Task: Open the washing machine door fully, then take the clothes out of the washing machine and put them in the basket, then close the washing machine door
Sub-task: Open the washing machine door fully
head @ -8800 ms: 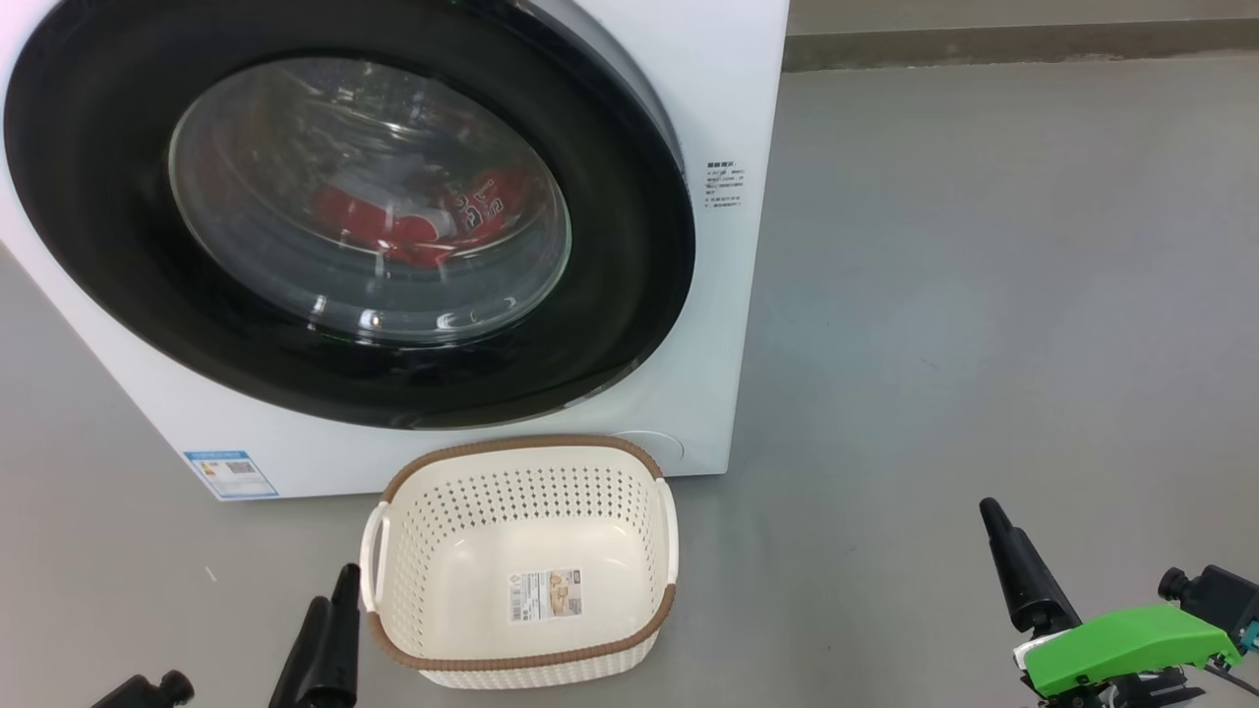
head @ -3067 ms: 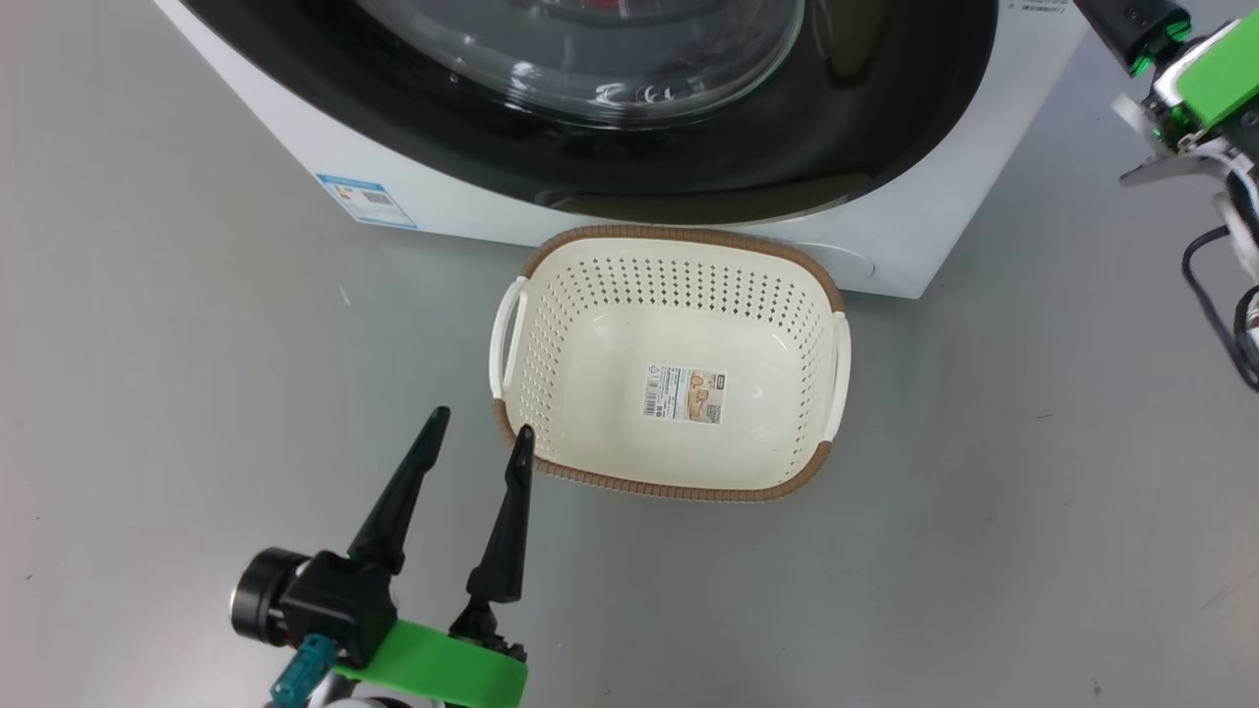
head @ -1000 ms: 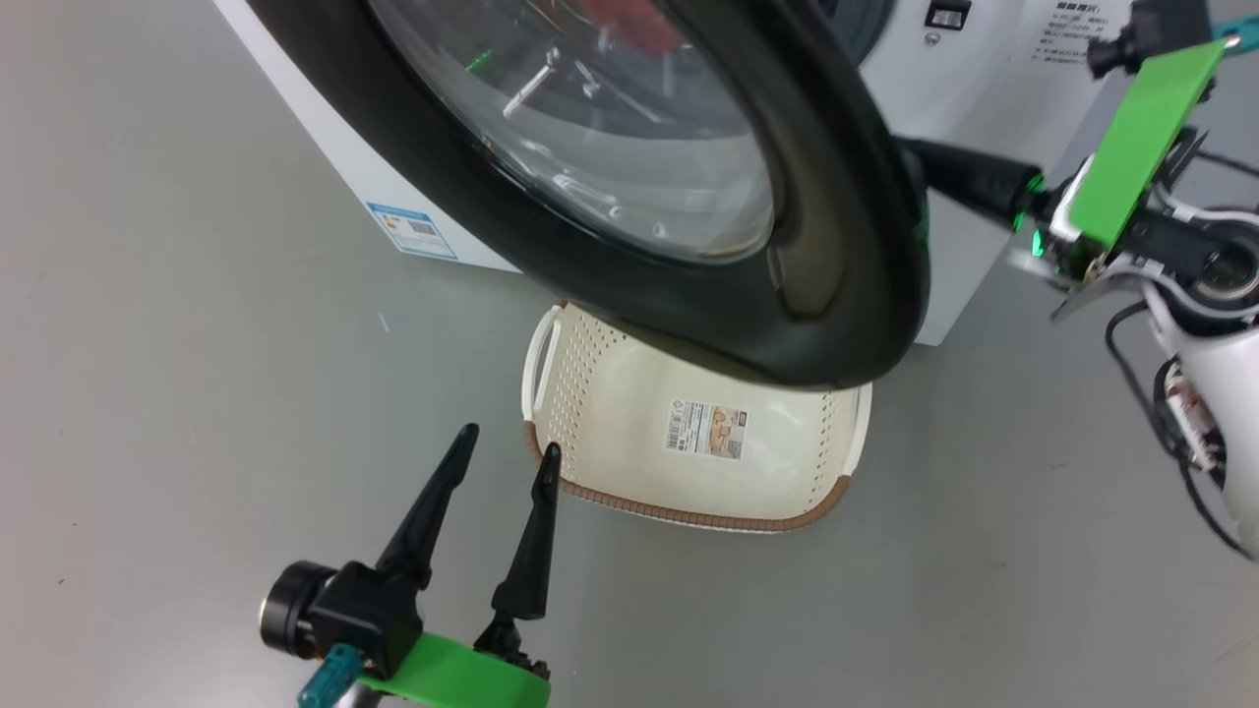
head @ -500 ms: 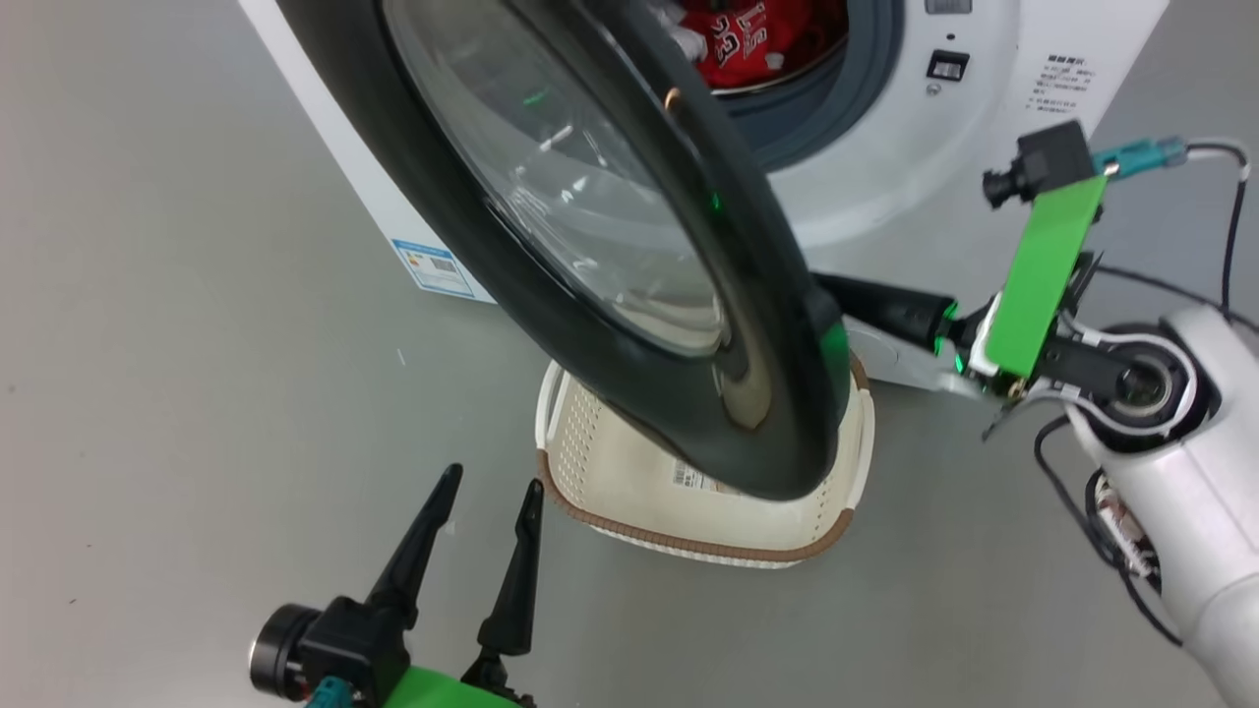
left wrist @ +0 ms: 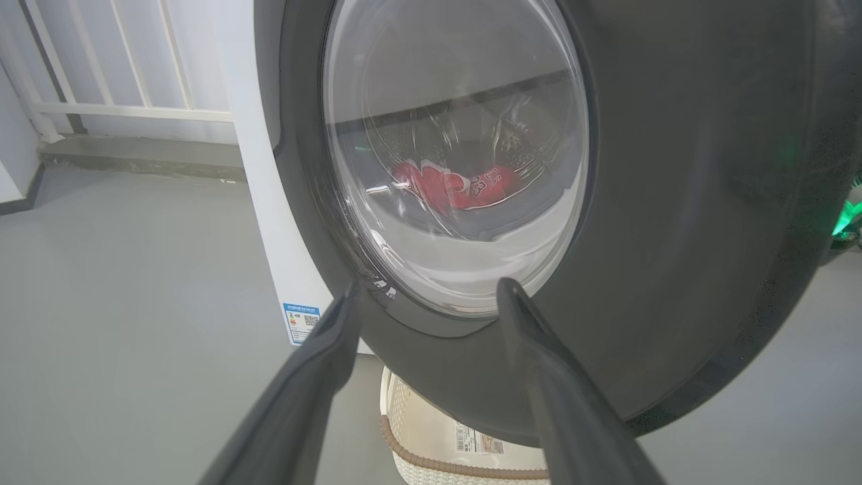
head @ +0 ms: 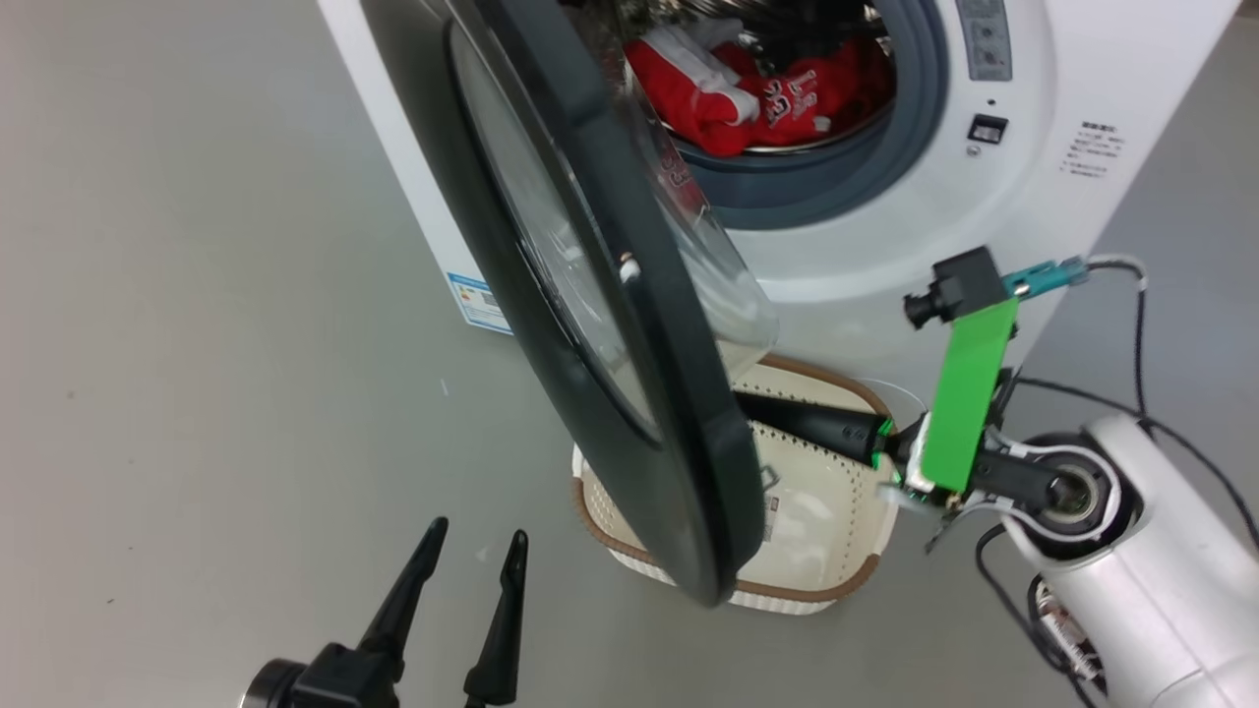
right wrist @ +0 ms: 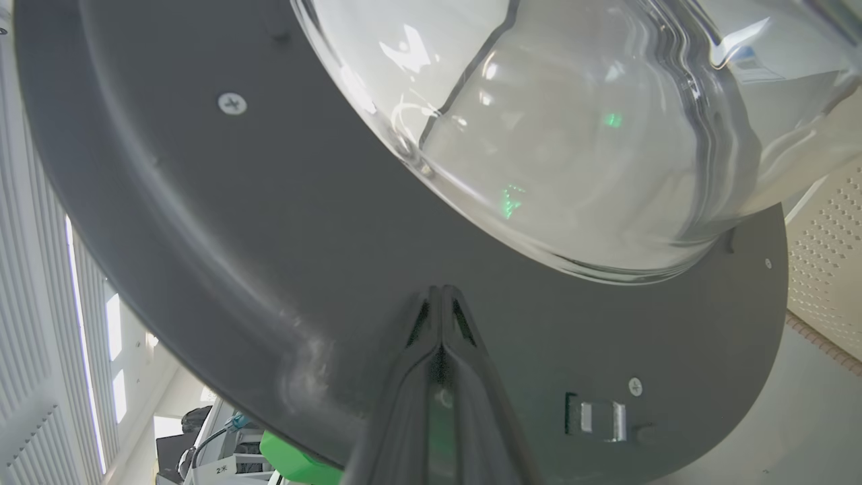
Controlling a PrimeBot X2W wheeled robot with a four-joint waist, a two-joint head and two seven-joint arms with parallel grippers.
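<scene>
Grey floor (head: 197,295), white railing (left wrist: 128,112) bhd washing machine (head: 1072,79).

The clothes (head: 748,93) are showing red with white lettering, the washing machine door (head: 689,462) gleaming black, the perforated basket (head: 856,521) cream with brown rim.

My right tool (right wrist: 441,293) has its two fingers pressed together, tips pointing at the dark inner face of the washing machine door (right wrist: 236,222), just below its bulging clear glass window (right wrist: 572,135); I cannot tell whether they touch it. A metal latch (right wrist: 598,416) sits in a recess to the right of the fingers. The perforated basket (right wrist: 825,249) shows at the right edge.
</scene>
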